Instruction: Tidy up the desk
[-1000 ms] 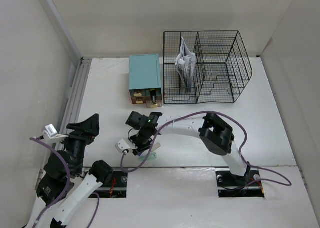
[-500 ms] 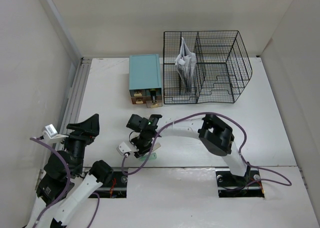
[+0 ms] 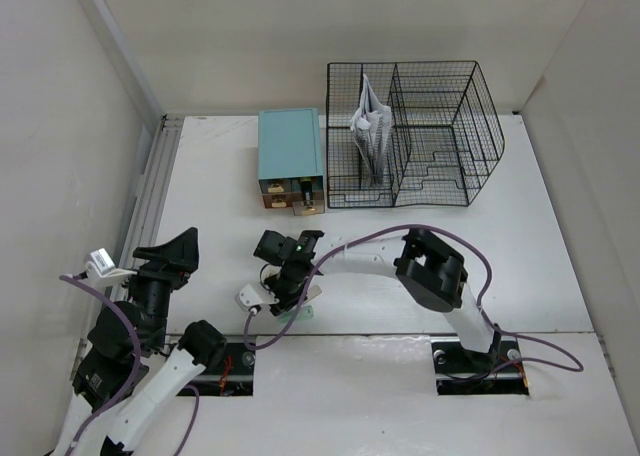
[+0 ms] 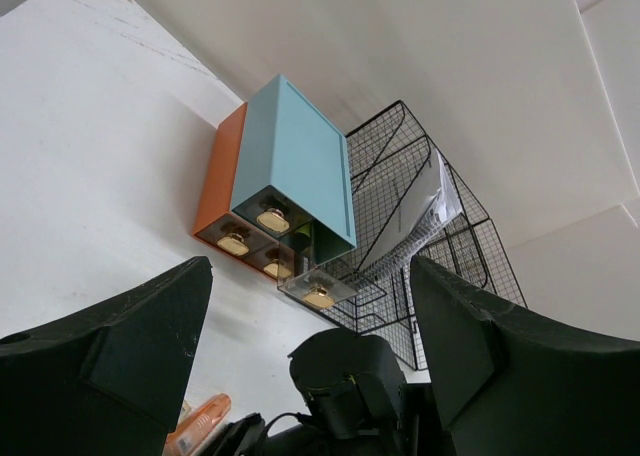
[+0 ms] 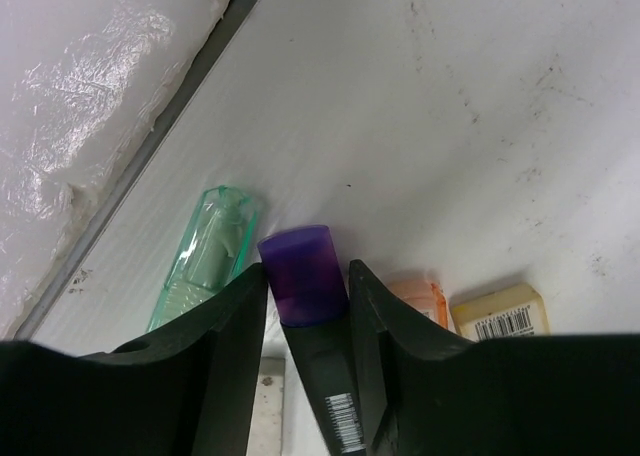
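Desk (image 3: 520, 266): white top, pale walls (image 3: 300, 36) on three sides, ribbed rail (image 3: 150, 191) along left edge. Right tool (image 5: 305, 276) pinches purple-capped marker (image 5: 298, 258) near front edge. Left tool (image 4: 310, 276) spread wide. Teal drawer box (image 3: 290, 146), mesh rack (image 3: 440, 126) at back.

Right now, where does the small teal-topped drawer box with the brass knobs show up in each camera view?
Top external: small teal-topped drawer box at upper centre, one upper drawer pulled out.
Left wrist: the same box at centre, orange side on its left.
Right wrist: not in it.
Shared landmark: black wire-mesh file rack, right beside the box in both those views.
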Robot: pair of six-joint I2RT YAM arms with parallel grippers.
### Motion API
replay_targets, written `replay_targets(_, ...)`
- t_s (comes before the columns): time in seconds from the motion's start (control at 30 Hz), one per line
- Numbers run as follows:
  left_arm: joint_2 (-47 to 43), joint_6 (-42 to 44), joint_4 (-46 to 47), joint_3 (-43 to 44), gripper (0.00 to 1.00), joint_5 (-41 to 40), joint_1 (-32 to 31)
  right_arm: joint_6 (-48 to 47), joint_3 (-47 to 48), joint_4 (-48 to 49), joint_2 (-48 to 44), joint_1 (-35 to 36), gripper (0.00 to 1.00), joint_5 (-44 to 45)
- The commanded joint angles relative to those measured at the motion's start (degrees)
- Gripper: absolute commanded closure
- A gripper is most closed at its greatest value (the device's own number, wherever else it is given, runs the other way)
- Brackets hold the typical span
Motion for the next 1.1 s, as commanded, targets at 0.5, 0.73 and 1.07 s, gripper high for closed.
replay_targets(0.5,-11.50,1.07,0.20,1.44,0.22,-1.21,-0.13,0.22,12.67,-11.42,-6.92,0.96,0.90,-4.33)
replay_targets(0.73,-11.50,1.07,0.20,1.44,0.22,-1.21,-0.13,3.47,13.74,-4.51,-15.18,-0.53,0.91,7.33)
replay_targets(1.07,-11.50,1.07,0.20,0.91,0.22,-1.21,-0.13,16.47,6.96,17.83,-18.99,-19.42,0.92,-2.81)
